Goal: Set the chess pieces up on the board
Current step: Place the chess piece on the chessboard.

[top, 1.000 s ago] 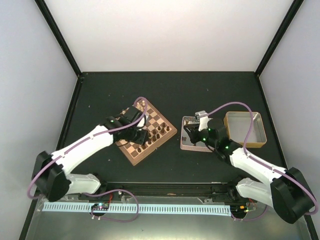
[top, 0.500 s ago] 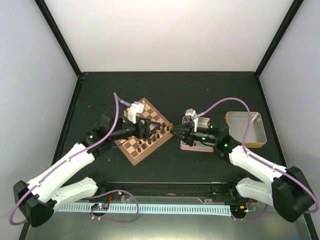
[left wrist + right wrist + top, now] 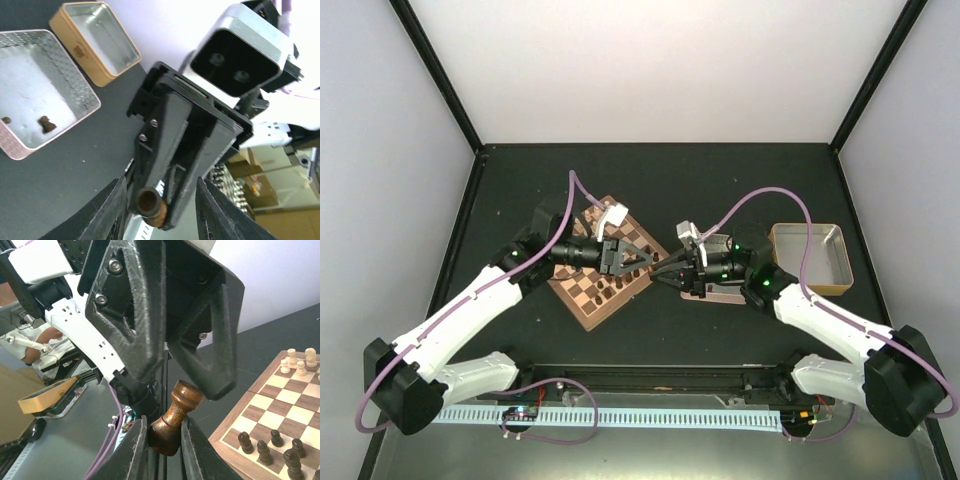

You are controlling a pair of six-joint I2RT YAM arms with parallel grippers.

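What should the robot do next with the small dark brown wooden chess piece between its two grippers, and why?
Probably close the left gripper on the head of the dark brown wooden chess piece. The right gripper pinches its base in mid-air, beside the checkered wooden chessboard, while the left jaws stand apart either side of the head: likely a handover.

Silvery tin (image 3: 30, 80), tan tray (image 3: 810, 255), black table (image 3: 720, 180)
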